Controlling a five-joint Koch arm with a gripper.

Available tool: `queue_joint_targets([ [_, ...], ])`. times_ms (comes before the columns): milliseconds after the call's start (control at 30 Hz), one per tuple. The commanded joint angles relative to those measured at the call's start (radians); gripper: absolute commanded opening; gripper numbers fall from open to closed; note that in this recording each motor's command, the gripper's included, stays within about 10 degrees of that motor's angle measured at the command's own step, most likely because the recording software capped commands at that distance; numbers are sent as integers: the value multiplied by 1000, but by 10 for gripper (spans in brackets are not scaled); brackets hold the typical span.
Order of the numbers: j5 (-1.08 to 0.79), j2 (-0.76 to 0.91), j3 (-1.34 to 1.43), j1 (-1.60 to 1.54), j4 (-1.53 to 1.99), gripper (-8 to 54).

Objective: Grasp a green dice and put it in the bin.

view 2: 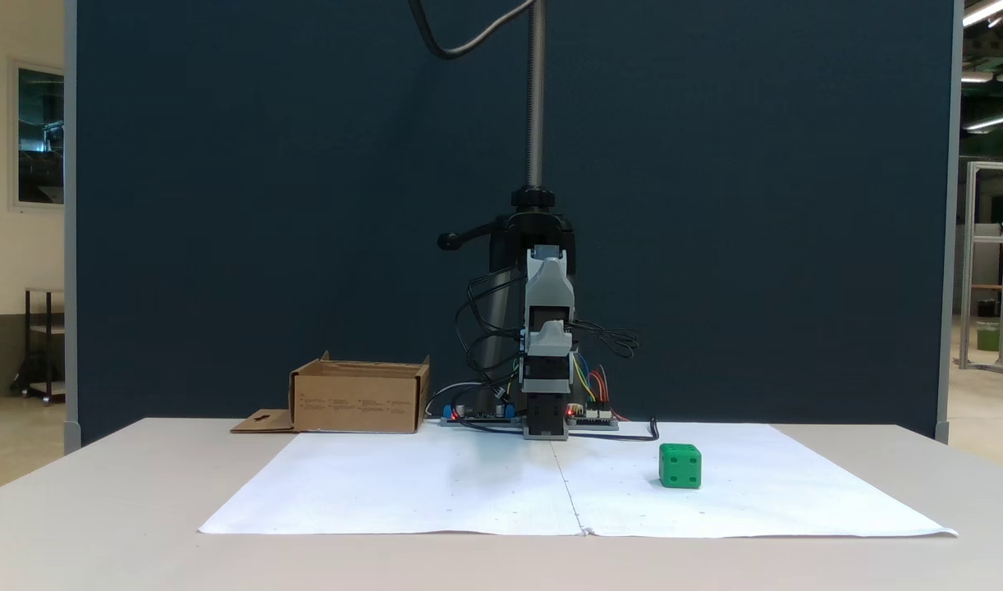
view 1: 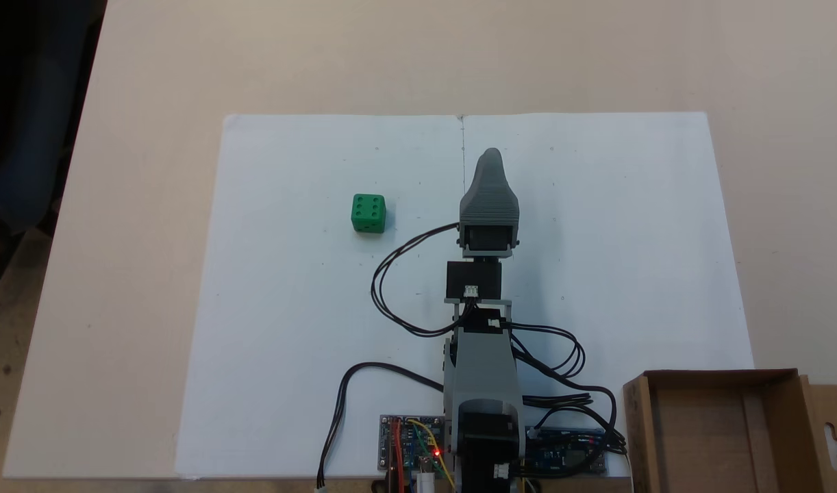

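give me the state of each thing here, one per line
green dice: resting flat on the white paper, six pips up, untouched
bin: open-topped, upright, nothing visible inside, side flap lying flat
gripper: held off the dice and empty; it is part open
control boards: red light on, so likely powered

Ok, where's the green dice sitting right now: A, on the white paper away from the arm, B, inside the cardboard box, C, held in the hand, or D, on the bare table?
A: the green dice rests on the white paper, apart from the hand and outside the bin.
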Motion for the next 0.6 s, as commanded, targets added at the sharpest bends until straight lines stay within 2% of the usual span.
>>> queue_joint_targets([
  [0, -58, 110, 71, -3, 175, 432],
  [100, -58, 110, 71, -3, 311, 432],
  [567, -57, 110, 71, -3, 311, 432],
])
